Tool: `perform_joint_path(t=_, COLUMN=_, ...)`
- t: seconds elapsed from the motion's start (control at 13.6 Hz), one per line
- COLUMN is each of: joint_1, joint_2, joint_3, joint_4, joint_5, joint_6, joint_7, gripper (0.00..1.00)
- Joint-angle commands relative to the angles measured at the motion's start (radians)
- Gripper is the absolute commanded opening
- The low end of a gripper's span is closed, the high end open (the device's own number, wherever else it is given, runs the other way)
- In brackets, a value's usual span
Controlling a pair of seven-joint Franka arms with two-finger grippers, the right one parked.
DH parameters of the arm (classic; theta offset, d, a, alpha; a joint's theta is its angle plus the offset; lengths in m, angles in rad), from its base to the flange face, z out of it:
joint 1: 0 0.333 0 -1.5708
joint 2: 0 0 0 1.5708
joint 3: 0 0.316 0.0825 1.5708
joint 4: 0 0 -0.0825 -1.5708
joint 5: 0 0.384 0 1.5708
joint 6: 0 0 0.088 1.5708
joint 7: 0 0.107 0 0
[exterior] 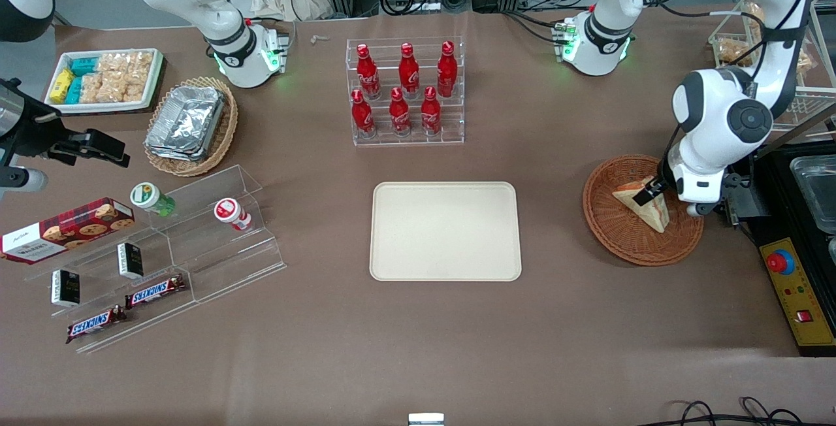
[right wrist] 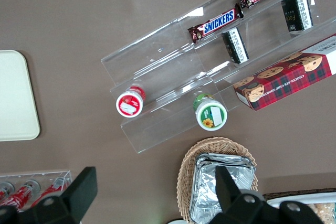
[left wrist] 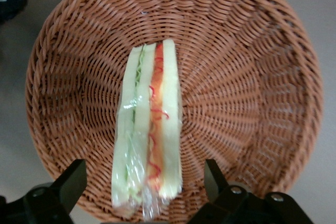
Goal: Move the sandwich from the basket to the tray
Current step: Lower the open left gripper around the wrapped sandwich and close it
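Wrist view: gripper (left wrist: 144, 190) wide open, holding nothing, one finger (left wrist: 68, 182) each side of the sandwich (left wrist: 148, 129), not touching it. Sandwich stands on edge in the basket (left wrist: 252, 51), long axis running straight away from the gripper, so the fingers would likely close across its thin width. Fingertips in view; front view hides the gap. Tray (exterior: 446, 230) well apart from basket, toward the parked arm.
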Motion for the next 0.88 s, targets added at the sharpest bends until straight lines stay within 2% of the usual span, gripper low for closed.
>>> perform_joint_path(t=0.0, joint_1=0.000, joint_2=0.052, joint_3=0.001, joint_4=-0.017, joint_5=0.001, joint_6=0.089, joint_7=-0.024, gripper=1.00)
perform_joint_path(t=0.22, joint_1=0.000, joint_2=0.087, joint_3=0.001, joint_4=-0.015, joint_5=0.001, joint_6=0.113, joint_7=-0.025, gripper=1.00)
perform_joint_path(t=0.29, joint_1=0.000, joint_2=0.098, joint_3=0.001, joint_4=-0.015, joint_5=0.001, joint_6=0.123, joint_7=-0.025, gripper=0.95)
perform_joint_path(t=0.37, joint_1=0.000, joint_2=0.109, joint_3=0.001, joint_4=-0.015, joint_5=0.001, joint_6=0.133, joint_7=-0.025, gripper=0.82)
perform_joint_path(t=0.44, joint_1=0.000, joint_2=0.115, joint_3=0.001, joint_4=-0.015, joint_5=0.001, joint_6=0.142, joint_7=-0.025, gripper=0.61)
perform_joint_path(t=0.59, joint_1=0.000, joint_2=0.115, joint_3=0.001, joint_4=-0.015, joint_5=0.001, joint_6=0.143, joint_7=-0.025, gripper=0.11)
perform_joint_path(t=0.66, joint_1=0.000, joint_2=0.115, joint_3=0.001, joint_4=-0.015, joint_5=0.001, joint_6=0.143, joint_7=-0.025, gripper=0.00)
perform_joint_path(t=0.81, joint_1=0.000, joint_2=0.106, joint_3=0.001, joint_4=-0.015, joint_5=0.001, joint_6=0.135, joint_7=-0.028, gripper=0.00)
